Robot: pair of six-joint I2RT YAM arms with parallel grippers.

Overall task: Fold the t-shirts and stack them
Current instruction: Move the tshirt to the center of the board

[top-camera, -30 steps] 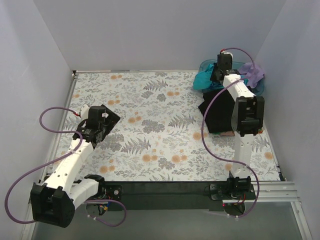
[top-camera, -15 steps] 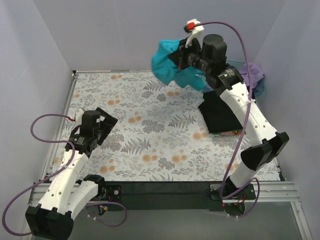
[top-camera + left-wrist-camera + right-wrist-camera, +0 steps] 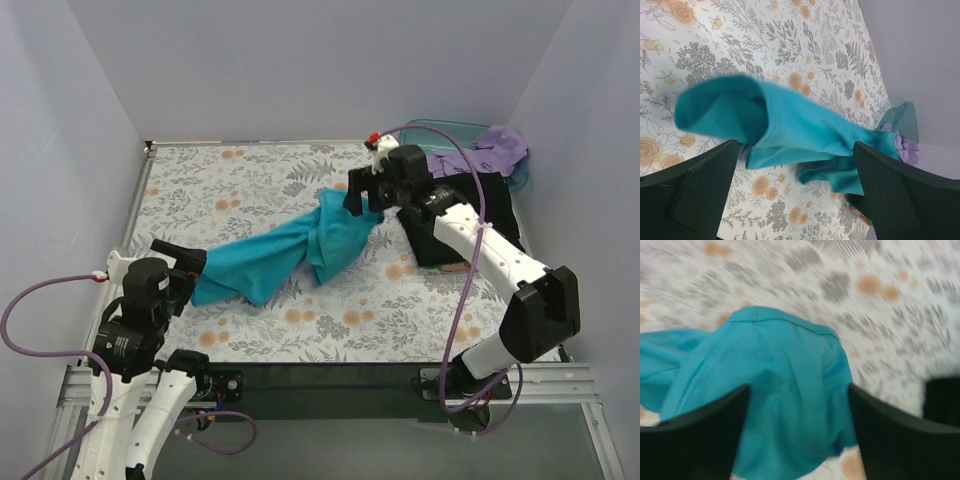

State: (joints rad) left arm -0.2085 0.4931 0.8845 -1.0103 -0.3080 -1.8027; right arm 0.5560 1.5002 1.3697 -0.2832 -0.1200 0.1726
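My left gripper [image 3: 795,147] and right gripper [image 3: 799,390] both gape over the teal shirt [image 3: 270,255], which lies bunched mid-frame. Pinching doubled layers could skew my fold.

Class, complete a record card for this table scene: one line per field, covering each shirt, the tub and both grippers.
Teal t-shirt: unfolded, stretched in a rumpled band across the floral table
Black t-shirt: lying on the right side, partly under the right arm
Lavender t-shirt: bunched on the tub
Tub: translucent, far right corner
Left gripper: open, at the teal shirt's near end
Right gripper: fingers spread over its far end; view blurred
Stack: already started on the right, black t-shirt on top
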